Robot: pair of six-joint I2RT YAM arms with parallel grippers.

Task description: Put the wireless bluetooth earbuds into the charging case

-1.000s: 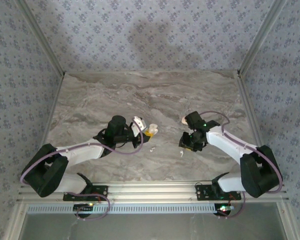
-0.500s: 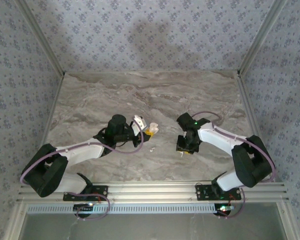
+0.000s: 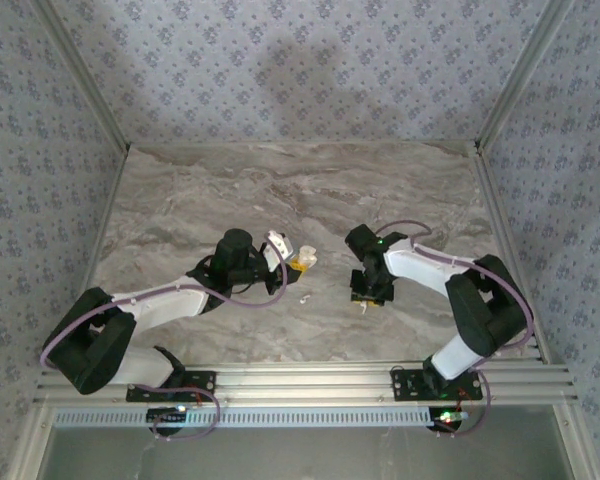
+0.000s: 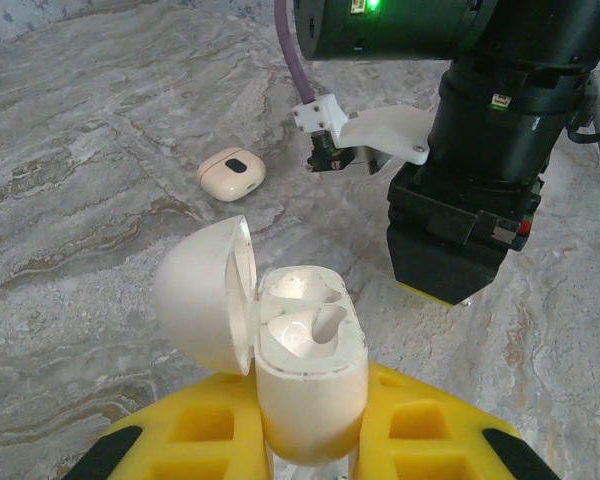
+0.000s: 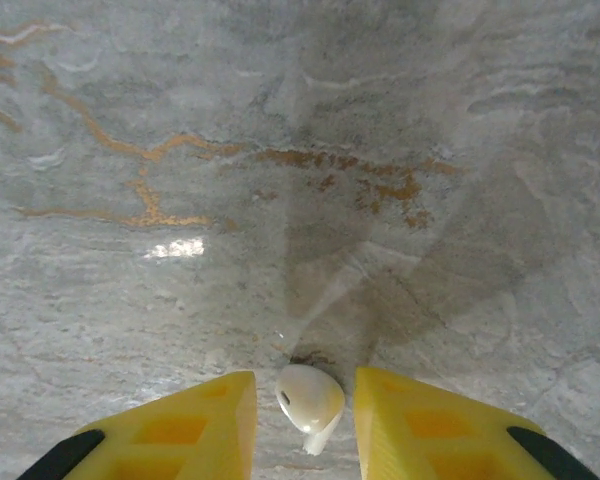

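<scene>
While left hand (image 4: 310, 442) pinches open charging case (image 4: 307, 365), both wells empty, right hand (image 5: 302, 405) spread around earbud (image 5: 309, 396)

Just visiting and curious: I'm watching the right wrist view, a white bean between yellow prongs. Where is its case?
Observer: The left gripper holds the open case, to the left of the right gripper.
Operator: Anything in it?
Observer: Both sockets look empty; the lid is swung open sideways.
Operator: Any more beans?
Observer: One more earbud lies on the table between the arms.
</scene>
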